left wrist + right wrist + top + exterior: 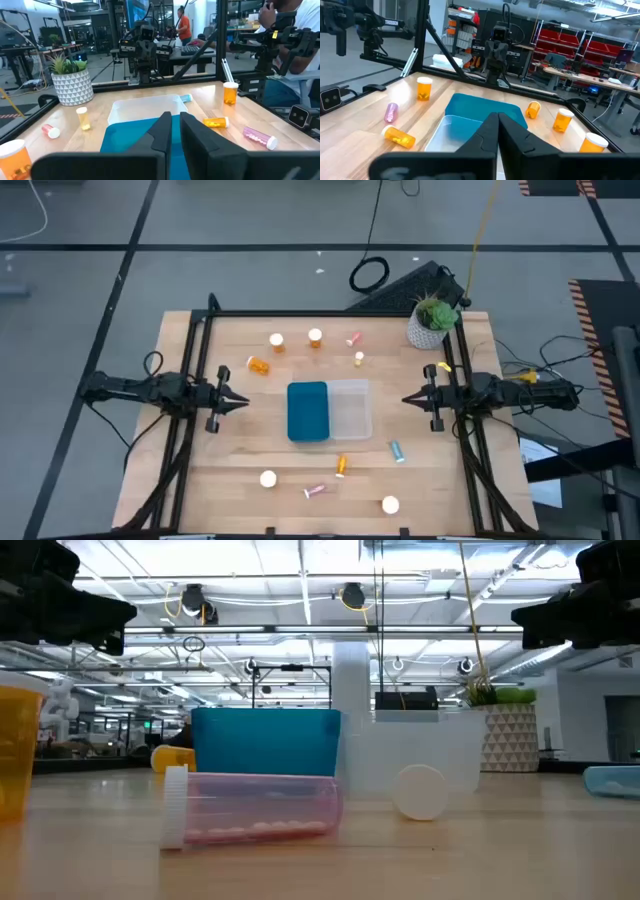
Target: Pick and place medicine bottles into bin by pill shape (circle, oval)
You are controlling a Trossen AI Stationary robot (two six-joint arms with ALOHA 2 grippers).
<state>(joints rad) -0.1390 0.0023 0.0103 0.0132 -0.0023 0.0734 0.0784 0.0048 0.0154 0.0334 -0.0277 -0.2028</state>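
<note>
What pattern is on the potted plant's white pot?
Grey triangles on the white pot, clearest in the left wrist view.

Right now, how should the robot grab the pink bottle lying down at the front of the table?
The pink bottle lies on its side, white cap at one end. I would come straight down from above and close the fingers across the middle of its round body, not the cap. Pinching across, not along its length, should stop it rolling. The left gripper and right gripper both wait above the table's side edges.
</note>
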